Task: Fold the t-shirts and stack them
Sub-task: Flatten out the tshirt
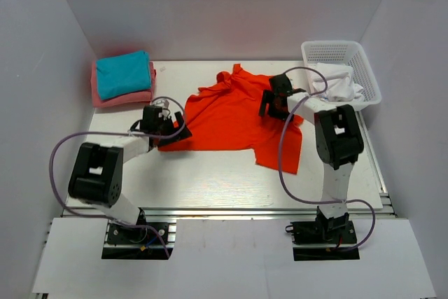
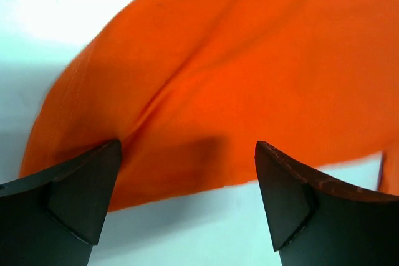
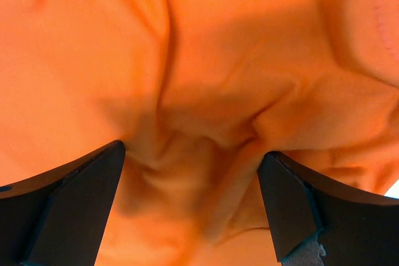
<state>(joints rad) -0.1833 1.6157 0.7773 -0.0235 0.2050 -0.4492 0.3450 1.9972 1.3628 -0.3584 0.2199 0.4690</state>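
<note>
From above, one orange-red collared t-shirt [image 1: 234,117] lay spread mid-table [image 1: 210,180]; one folded teal t-shirt [image 1: 124,73] sat on one folded pink t-shirt [image 1: 122,97] at the far left; white cloth [image 1: 336,82] filled the one mesh basket [image 1: 339,50], its count unclear. The left gripper [image 1: 168,127] stood at the shirt's left hem, the right gripper [image 1: 274,99] over its right shoulder.

At the left wrist, the left gripper [image 2: 187,172] had its jaws apart over the hem [image 2: 249,79]; the shirt ran off frame.

At the right wrist, the right gripper [image 3: 190,179] gaped over bunched folds [image 3: 206,60]; touching or not, unclear.
</note>
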